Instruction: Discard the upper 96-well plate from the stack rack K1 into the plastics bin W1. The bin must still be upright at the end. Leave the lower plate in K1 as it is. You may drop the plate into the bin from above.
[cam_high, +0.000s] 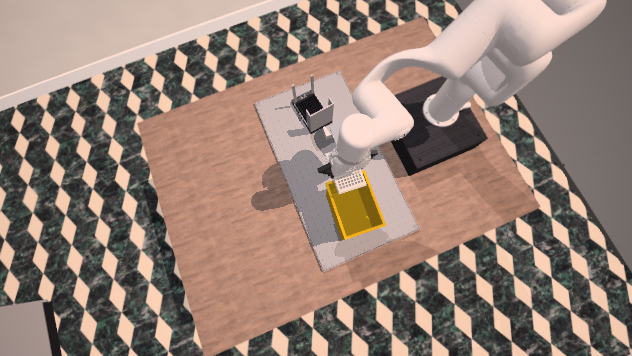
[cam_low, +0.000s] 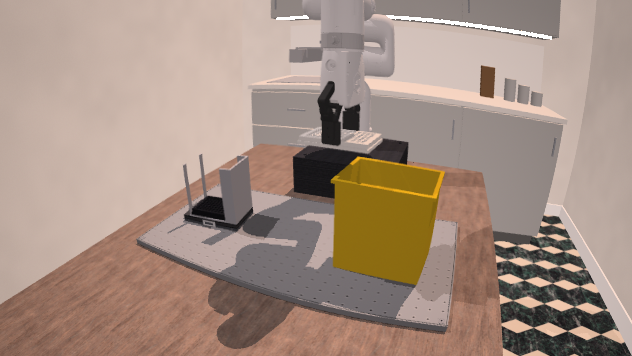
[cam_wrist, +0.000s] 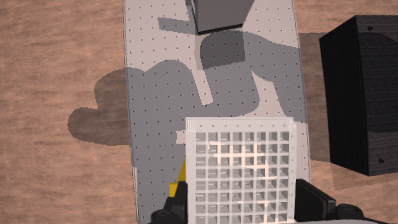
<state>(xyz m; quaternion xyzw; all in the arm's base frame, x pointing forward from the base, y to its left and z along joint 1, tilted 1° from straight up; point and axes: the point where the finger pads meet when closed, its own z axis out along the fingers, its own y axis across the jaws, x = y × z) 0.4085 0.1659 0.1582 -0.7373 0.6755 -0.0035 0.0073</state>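
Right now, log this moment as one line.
gripper: shut on white plate | position: above near edge of yellow bin | bin: upright | rack: black plate remains

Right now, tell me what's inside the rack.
A black plate lies at the bottom of the rack; its wall covers one edge. The white plate is out, held in the gripper over the bin's rim.
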